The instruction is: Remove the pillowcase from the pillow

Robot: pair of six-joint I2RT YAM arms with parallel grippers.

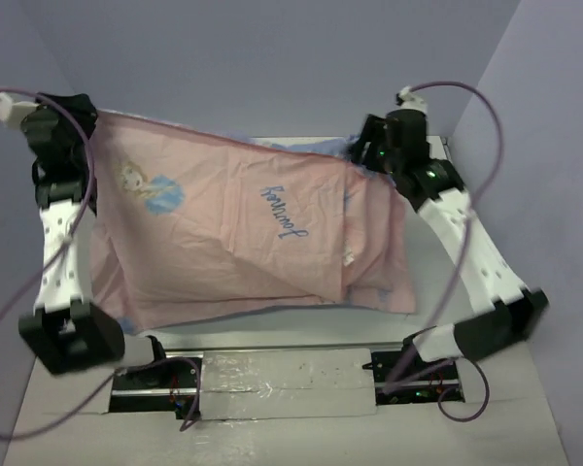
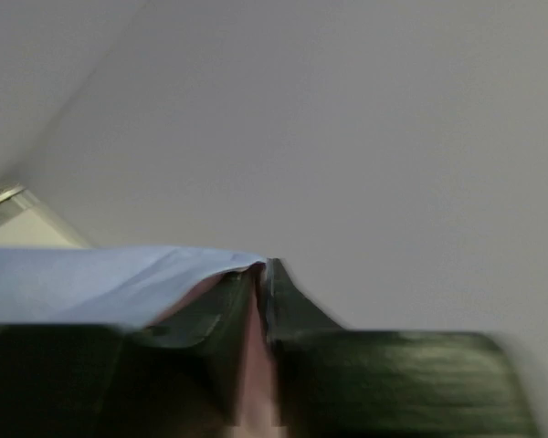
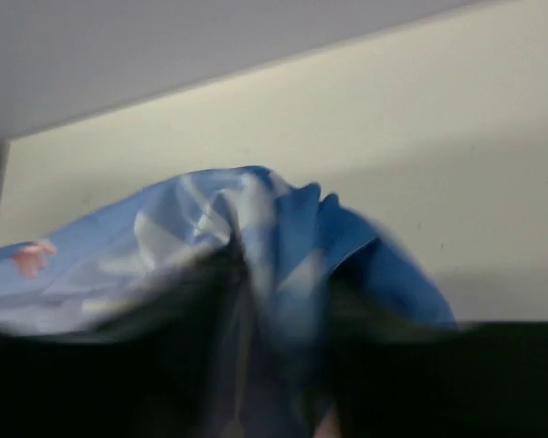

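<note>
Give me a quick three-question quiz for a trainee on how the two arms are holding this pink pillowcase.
1. True or false: the left tool is shut on the pillowcase.
2. Which side of the pillowcase faces the overhead camera? A) mostly blue B) mostly pink C) plain green
3. Fill the gap: the right tool holds the pillowcase at its far ____ side.
Key: 1 true; 2 B; 3 right.
</note>
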